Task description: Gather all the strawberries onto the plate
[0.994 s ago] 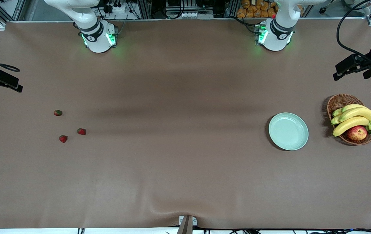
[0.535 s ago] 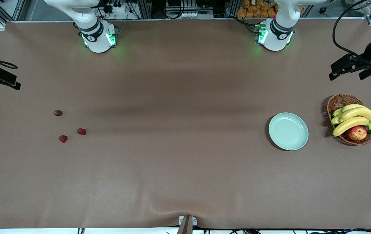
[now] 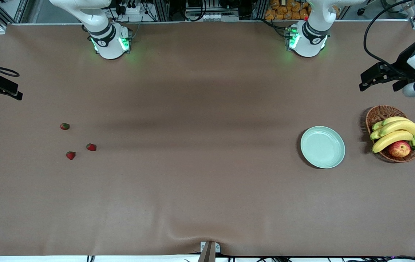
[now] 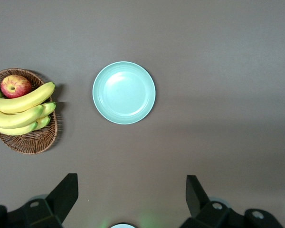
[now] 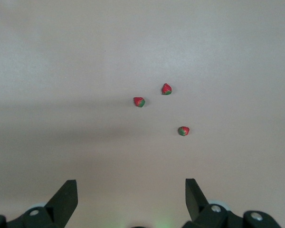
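Note:
Three small red strawberries (image 3: 64, 126) (image 3: 91, 147) (image 3: 70, 155) lie loose on the brown table toward the right arm's end, and the right wrist view shows them as strawberries (image 5: 139, 101) (image 5: 166, 89) (image 5: 183, 130). The pale mint plate (image 3: 322, 147) sits bare toward the left arm's end, and the plate (image 4: 124, 92) also shows in the left wrist view. My right gripper (image 3: 0, 92) (image 5: 131, 183) hangs open and holds nothing, high over the table's edge at the right arm's end. My left gripper (image 3: 378, 87) (image 4: 131, 183) is open too, high over the table at the left arm's end.
A brown wicker basket (image 3: 378, 112) (image 4: 28, 142) with bananas (image 3: 396, 131) and a red-yellow apple (image 3: 399, 149) stands beside the plate, at the left arm's end. A cloth wrinkle and a small bracket (image 3: 209, 249) sit at the table's near edge.
My left gripper has drifted a little toward the right arm's end. My right gripper has edged slightly outward. Strawberries, plate and basket have not moved.

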